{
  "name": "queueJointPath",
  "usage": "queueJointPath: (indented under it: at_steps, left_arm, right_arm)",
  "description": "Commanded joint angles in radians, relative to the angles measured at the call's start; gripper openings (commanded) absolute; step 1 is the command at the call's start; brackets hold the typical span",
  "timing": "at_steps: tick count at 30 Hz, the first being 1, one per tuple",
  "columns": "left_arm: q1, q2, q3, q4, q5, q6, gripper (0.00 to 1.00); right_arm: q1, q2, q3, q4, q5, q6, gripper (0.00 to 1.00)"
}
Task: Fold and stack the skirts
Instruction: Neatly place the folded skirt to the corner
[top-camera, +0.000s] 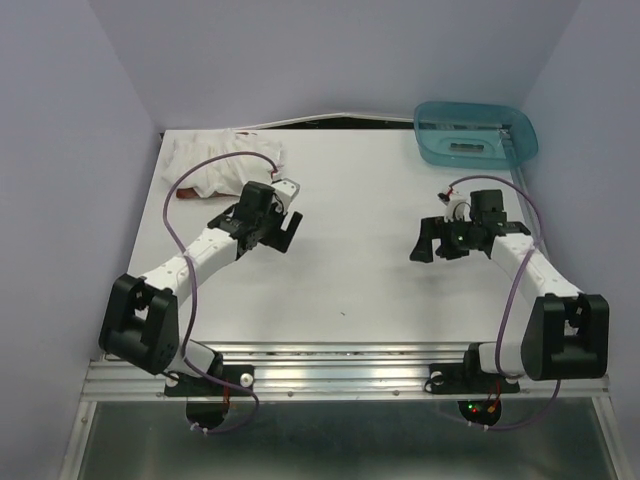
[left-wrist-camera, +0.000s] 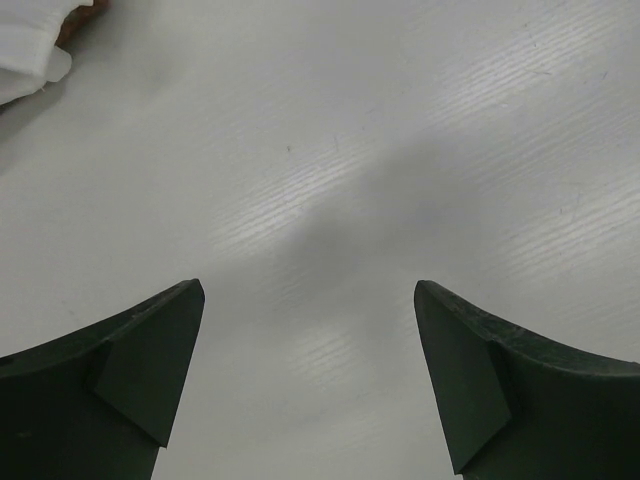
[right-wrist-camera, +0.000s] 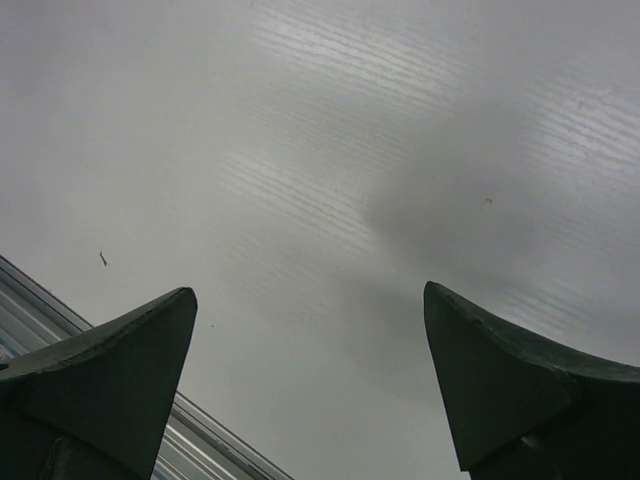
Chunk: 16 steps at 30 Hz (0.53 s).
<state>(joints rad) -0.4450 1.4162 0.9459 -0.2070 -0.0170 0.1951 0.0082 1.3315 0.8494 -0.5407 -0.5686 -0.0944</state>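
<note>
Both grippers, left gripper (top-camera: 281, 229) and right gripper (top-camera: 434, 243), hang wide and empty; white skirts (top-camera: 222, 165) sit rumpled far-left on desk (top-camera: 360, 190), no neat stack visible.

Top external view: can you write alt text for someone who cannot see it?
Two robot arms reach over a white table, the left gripper and right gripper both open and empty. A crumpled white skirt lies at the far left corner, a blue bin at the far right.
</note>
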Motion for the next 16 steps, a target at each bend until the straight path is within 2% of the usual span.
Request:
queueJointPath:
  at_steps: [1, 16]
  left_arm:
    - [0.002, -0.083, -0.013, 0.130, -0.012, -0.029, 0.99]
    - [0.002, -0.141, -0.033, 0.161, -0.027, -0.026, 0.99]
  right_arm:
    - [0.006, -0.046, 0.007, 0.071, -0.007, -0.025, 1.00]
    - [0.006, -0.110, -0.018, 0.090, -0.016, -0.008, 1.00]
